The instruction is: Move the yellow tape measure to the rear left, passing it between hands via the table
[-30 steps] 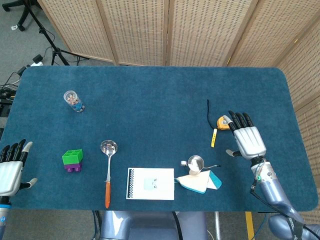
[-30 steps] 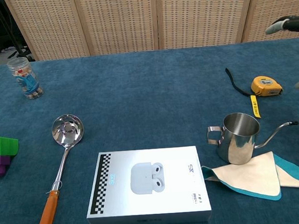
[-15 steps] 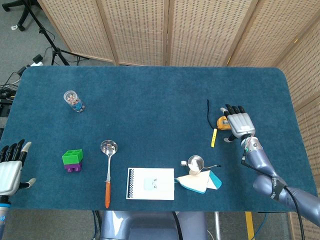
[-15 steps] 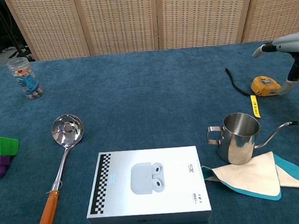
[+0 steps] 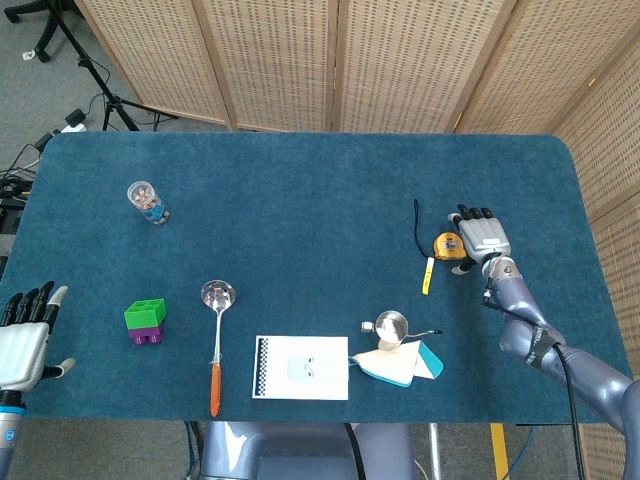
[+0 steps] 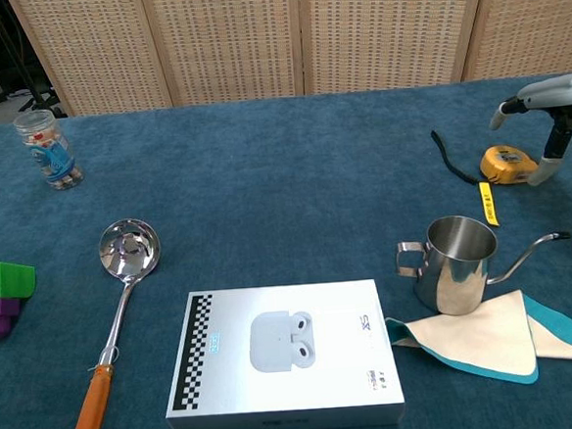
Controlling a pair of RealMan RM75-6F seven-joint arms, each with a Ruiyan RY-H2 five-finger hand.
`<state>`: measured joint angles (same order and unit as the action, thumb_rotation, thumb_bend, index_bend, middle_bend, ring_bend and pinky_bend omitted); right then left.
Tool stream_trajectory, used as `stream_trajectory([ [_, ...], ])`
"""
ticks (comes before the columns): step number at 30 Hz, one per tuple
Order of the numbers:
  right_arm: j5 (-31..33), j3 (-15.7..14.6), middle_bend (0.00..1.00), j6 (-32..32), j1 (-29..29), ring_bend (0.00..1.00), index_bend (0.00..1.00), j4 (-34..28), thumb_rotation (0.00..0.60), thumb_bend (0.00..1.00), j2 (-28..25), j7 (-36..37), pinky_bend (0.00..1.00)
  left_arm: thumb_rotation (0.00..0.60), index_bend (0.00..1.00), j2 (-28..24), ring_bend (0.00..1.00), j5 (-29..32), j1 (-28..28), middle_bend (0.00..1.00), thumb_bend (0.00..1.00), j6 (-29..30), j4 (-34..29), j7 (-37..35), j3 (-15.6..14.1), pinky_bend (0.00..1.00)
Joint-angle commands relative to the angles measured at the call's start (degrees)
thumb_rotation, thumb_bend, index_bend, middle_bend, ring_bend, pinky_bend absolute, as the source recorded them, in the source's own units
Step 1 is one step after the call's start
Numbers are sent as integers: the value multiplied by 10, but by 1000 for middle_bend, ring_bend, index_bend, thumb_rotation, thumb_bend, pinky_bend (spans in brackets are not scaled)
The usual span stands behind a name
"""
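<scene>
The small yellow tape measure lies at nine o'clock, just beside the right hand, whose fingers hang spread and empty; the left hand waits far off.

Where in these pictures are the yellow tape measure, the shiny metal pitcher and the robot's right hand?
Yellow tape measure (image 6: 506,163), chest view: on its yellow case.
Shiny metal pitcher (image 6: 455,264), chest view: on its steel side.
Right hand (image 5: 482,236), head view: on the back of the hand.

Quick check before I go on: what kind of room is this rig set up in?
Probably a lab or studio. A table covered in blue felt holds unrelated props, backed by woven folding screens. Tripod legs and floor cables show at the left edge on grey carpet.
</scene>
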<state>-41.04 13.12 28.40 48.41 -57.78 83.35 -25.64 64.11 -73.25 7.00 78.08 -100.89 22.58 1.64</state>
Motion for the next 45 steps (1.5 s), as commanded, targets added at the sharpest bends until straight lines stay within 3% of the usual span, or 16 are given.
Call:
stream_trajectory([
  [1,3,-7,1,-7,4,0,153,12,600,104,8,8,0,600,0,0,0,1,0,0,0,0,0,0,0,0],
  [11,-8,-19,50,-11,10,0,222,55,600,105,38,42,34,600,0,0,0,6,2,0,0,-4,1,-3,0,0],
  [15,-20,-20,115,-5,10,13,277,68,600,120,48,56,96,600,0,1,0,7,2,0,0,-3,2,-3,0,0],
  [25,-53,-21,310,12,2,252,500,95,600,153,67,93,329,600,0,2,0,6,2,0,0,1,3,-6,0,0],
  [34,-67,-23,472,25,-3,422,645,105,600,200,74,104,461,600,0,1,0,1,1,0,0,7,2,-11,1,0],
  [45,-85,-22,535,46,-12,480,683,98,600,234,71,114,511,600,0,0,0,-1,0,0,0,8,3,-14,0,0],
])
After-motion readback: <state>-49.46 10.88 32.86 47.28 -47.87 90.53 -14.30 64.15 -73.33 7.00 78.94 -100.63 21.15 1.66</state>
